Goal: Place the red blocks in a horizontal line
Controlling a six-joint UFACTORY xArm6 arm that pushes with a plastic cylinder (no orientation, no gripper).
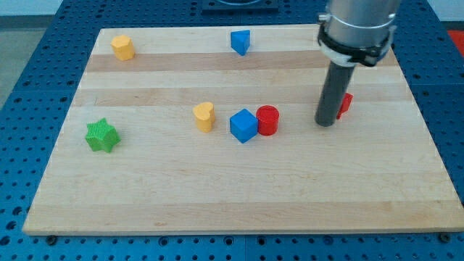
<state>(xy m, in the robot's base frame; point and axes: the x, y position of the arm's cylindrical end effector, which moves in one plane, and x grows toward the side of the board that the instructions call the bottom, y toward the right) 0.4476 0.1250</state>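
**Operator:** My tip (325, 123) sits on the counter (217, 196), just at the left of a red block (346, 104) toward the view's right. The rod hides most of that block, so I can't make out its shape, and I can't tell whether we are touching or only very near.

**Observer:** And the other red one?

**Operator:** The red cylinder (267, 120) is near the middle, pressed against the blue cube (244, 125), with the yellow heart-like block (205, 116) a little farther to the left. The tool has no jaws to open or close; it is a bare rod holding nothing.

**Observer:** What worries you?

**Operator:** Two things, I think. The hidden red block lies slightly higher in the view than the cylinder. From this side, a push would send it toward the right edge, away from its partner. An off-centre contact could also spin it out sideways.

**Observer:** And if you move the cylinder instead?

**Operator:** Then I risk dragging the blue cube along, since they touch. The green star (101, 135), the upper yellow block (123, 47) and the upper blue block (241, 41) are well apart, so I judge them safe.
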